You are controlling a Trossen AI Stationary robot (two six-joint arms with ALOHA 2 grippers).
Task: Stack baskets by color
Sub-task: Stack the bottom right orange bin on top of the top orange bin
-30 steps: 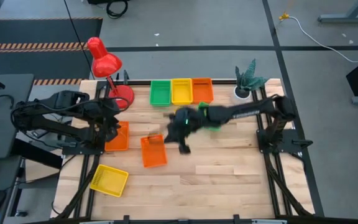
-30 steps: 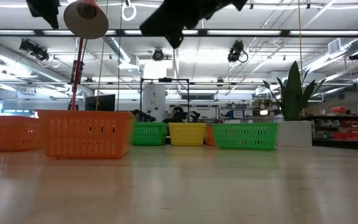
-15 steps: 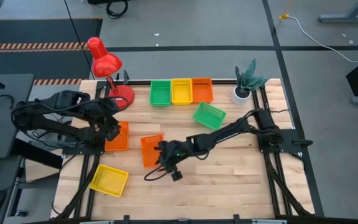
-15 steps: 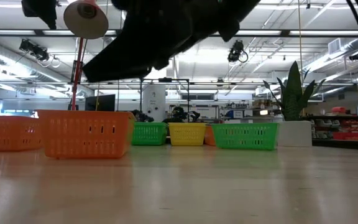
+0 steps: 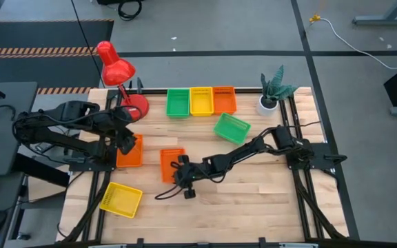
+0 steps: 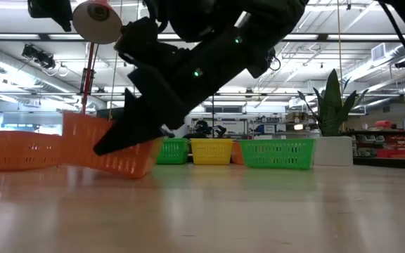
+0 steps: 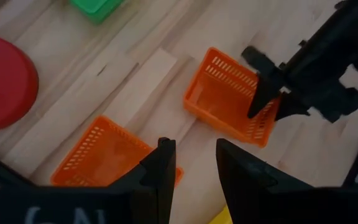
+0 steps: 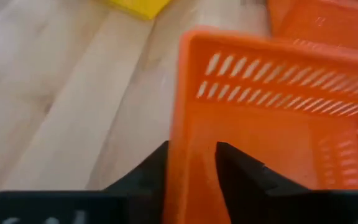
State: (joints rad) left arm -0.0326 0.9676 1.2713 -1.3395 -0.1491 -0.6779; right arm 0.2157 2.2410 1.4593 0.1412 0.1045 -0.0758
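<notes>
Risk at this moment sits with the right pincer (image 5: pixel 179 175), which straddles one wall of the loose orange basket (image 5: pixel 171 164) near the middle of the counter (image 5: pixel 253 193): one finger inside, one outside, with the wall between them. In the low view that basket is tipped, one end lifted off the wood. The grasp takes a single thin slotted wall, so my judgement is that the basket could swing, twist out or drop if it is lifted quickly, and a drop could send it skidding toward the counter's front edge.

The second orange basket (image 5: pixel 129 151) lies at the left side, partly under the left arm. The left pincer (image 5: pixel 125 140) hangs over it with its fingers apart and nothing between them. That arm is the main obstruction: if the held basket is carried there for stacking, the two arms could meet.

Other items: a yellow basket (image 5: pixel 121 200) near the front left corner, well apart; a tilted green basket (image 5: pixel 231 128) behind the right arm's reach, close to its links, which could be nudged on a swing back. A row of green, yellow and orange baskets (image 5: pixel 201 100) stands at the far edge, with a red lamp (image 5: pixel 119 76) and a potted plant (image 5: pixel 273 93) at either end
</notes>
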